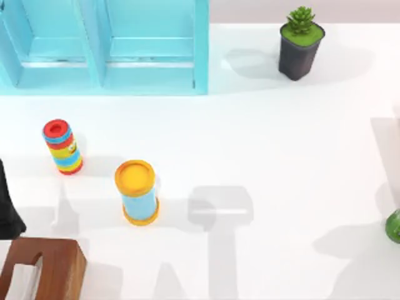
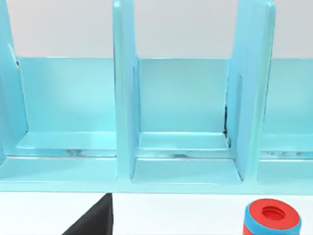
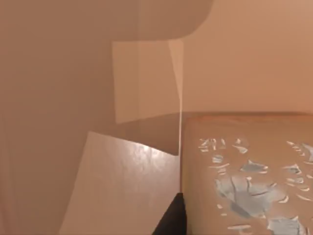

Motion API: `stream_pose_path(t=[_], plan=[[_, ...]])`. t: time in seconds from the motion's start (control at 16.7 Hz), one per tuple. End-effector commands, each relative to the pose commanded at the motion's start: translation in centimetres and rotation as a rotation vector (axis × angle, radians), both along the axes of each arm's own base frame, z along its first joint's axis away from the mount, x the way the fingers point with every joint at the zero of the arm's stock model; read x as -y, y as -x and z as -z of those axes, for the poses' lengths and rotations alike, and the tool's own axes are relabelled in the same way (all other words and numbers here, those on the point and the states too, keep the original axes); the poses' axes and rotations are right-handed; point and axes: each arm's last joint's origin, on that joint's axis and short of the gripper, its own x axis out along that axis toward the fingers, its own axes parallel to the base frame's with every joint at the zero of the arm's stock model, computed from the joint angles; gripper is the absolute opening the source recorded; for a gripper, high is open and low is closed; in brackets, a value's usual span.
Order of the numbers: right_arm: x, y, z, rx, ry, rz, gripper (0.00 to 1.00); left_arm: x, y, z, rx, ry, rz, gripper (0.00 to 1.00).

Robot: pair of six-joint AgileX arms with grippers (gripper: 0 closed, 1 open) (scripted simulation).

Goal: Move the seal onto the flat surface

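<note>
Our right hand (image 3: 171, 223): grip cannot be told. The seal (image 3: 244, 181), tan with flaked pale marks we cannot read, sits close before it. Our left hand (image 1: 7, 209): parked at the left edge of the desk (image 1: 269, 156), grip cannot be told. Broad white room lies right of the yellow-topped cylinder (image 1: 137, 190).

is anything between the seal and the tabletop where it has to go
Nothing visible does. The seal sits close before the right wrist camera. The tabletop is bare at mid-right; the blue cylinder and plant stand off to the sides.
</note>
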Motion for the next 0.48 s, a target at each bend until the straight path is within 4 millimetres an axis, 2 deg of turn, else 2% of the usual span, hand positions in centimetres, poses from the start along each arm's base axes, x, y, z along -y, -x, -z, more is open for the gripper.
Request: stream_pose_path(t=[0.12,0.48], plan=[[0.0,0.0,0.0,0.0,0.0,0.0,0.02,0.0,0.0,0.0,0.0,0.0,0.0,1.0],[0.0,0.0,0.0,0.0,0.0,0.0,0.0,0.0,0.0,0.0,0.0,0.0,0.0,1.0]])
